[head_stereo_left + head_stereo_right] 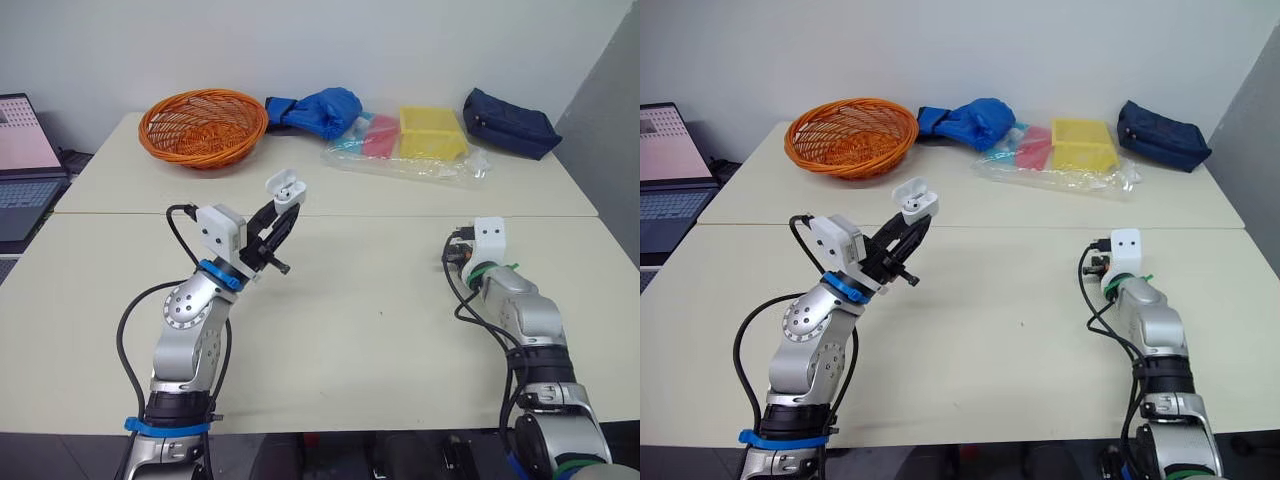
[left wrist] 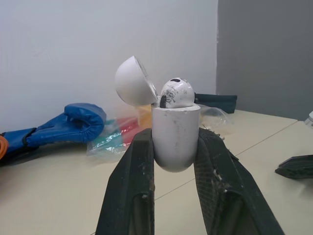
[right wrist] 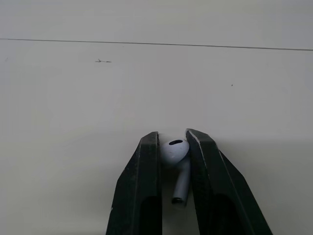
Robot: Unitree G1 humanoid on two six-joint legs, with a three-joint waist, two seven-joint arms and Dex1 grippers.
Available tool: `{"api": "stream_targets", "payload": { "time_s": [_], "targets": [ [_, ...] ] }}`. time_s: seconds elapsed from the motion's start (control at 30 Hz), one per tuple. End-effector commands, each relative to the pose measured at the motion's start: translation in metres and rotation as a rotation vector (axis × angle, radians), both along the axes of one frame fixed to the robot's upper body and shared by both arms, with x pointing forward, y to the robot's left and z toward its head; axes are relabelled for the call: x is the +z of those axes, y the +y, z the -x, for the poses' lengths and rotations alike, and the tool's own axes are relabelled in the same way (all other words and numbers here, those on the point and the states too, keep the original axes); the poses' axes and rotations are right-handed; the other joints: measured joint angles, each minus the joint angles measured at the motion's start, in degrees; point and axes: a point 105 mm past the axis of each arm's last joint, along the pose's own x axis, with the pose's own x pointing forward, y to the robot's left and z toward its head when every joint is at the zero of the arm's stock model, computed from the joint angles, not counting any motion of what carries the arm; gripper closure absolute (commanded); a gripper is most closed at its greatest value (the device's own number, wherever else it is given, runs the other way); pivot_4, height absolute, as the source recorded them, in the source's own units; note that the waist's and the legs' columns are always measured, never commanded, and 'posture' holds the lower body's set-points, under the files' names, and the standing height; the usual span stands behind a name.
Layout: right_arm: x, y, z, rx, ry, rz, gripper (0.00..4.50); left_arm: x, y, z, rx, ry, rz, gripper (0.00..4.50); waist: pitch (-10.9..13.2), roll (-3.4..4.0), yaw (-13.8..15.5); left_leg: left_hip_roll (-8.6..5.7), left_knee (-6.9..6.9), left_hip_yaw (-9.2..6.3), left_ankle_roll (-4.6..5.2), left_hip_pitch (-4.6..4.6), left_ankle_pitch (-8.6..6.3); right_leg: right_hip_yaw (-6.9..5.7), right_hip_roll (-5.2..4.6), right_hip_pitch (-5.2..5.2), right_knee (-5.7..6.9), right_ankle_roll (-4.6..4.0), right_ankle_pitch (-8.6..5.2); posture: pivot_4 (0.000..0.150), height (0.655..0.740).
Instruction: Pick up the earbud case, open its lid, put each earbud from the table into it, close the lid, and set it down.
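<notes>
The tabletop is bare across its near half, between and ahead of both arms. Along its far edge stand an orange wicker basket, a clear plastic bag holding a yellow tray, and a navy pouch. The left end effector is clamped on the white earbud case, raised above the tabletop, with its lid hinged open and one earbud seated inside. The right end effector grips a second earbud by its head, close over the tabletop's right side.

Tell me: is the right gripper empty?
No, the right gripper is shut on a white earbud, pinched between its two black fingers.
</notes>
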Motion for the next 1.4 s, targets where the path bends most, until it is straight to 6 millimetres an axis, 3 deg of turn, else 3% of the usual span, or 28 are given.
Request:
{"api": "stream_targets", "payload": {
  "time_s": [0.03,0.1,0.2,0.27,0.4,0.5,0.57,0.67,1.07,1.4],
  "targets": [
    [-0.001,0.005,0.016,0.102,0.031,-0.004,4.09,0.013,0.001,0.009,-0.002,-0.067,0.010,3.77,0.0,0.00,0.1,0.00,-0.01,0.00,0.00,0.00,0.00,0.00,0.00,0.00,-0.01,0.00,0.00,0.150,0.7400],
    [0.004,0.012,0.023,0.188,0.035,-0.017,4.09,0.011,0.002,0.009,-0.001,-0.063,0.010,3.77,0.0,0.00,0.1,0.00,-0.01,0.00,0.00,-0.01,0.00,-0.01,-0.01,0.00,-0.02,0.00,0.00,0.150,0.7400],
    [0.027,0.035,0.044,0.511,0.017,0.014,4.09,0.008,0.002,0.011,-0.007,-0.057,0.008,3.77,0.0,0.02,0.0,-0.02,0.01,0.02,0.00,0.02,0.00,-0.02,-0.01,-0.01,0.01,0.00,0.00,0.150,0.7400],
    [0.033,0.040,0.069,0.740,0.062,0.099,4.09,0.004,0.001,0.011,-0.017,-0.054,-0.008,3.77,0.0,0.03,0.0,-0.02,0.01,0.02,0.00,0.07,0.00,-0.05,0.00,0.01,0.02,0.00,0.00,0.150,0.7400],
    [0.016,-0.015,0.099,0.957,0.270,0.486,4.09,0.000,-0.001,0.012,-0.023,-0.059,-0.005,3.77,0.0,0.01,0.4,-0.10,0.02,0.03,0.00,0.12,0.00,-0.13,-0.06,0.10,-0.07,0.02,-0.01,0.150,0.7400],
    [0.013,-0.044,0.100,0.956,0.346,0.594,4.09,-0.001,-0.004,0.013,-0.025,-0.060,-0.005,3.77,0.0,-0.03,0.2,-0.07,0.04,0.09,0.00,0.17,0.00,-0.12,-0.05,0.14,-0.12,0.07,0.02,0.150,0.7400],
    [0.018,-0.091,0.107,0.953,0.500,0.770,4.09,-0.003,-0.004,0.014,-0.022,-0.058,0.003,3.77,0.0,0.05,0.1,-0.07,0.07,0.12,0.00,0.27,0.00,-0.07,-0.04,0.19,-0.06,0.07,0.02,0.150,0.7400],
    [0.029,-0.123,0.114,0.963,0.624,0.864,4.09,-0.007,-0.005,0.016,-0.022,-0.056,0.006,3.77,0.0,0.36,0.1,-0.14,0.11,0.27,0.00,0.31,0.00,0.01,-0.11,0.18,-0.03,0.12,0.05,0.150,0.7400],
    [0.023,-0.154,0.104,0.966,0.738,1.007,4.09,-0.006,-0.004,0.017,-0.011,-0.057,0.010,3.77,0.0,0.43,0.1,-0.07,0.17,0.32,0.00,0.36,0.00,0.07,-0.03,0.20,0.02,0.06,0.10,0.150,0.7400],
    [0.016,-0.139,0.094,0.995,0.651,0.945,4.09,-0.004,-0.005,0.020,-0.008,-0.055,0.005,3.77,0.0,0.40,-0.2,-0.02,0.36,0.26,-0.01,0.81,0.00,0.04,-0.01,0.72,0.06,0.05,0.12,0.150,0.7400]
  ]
}}
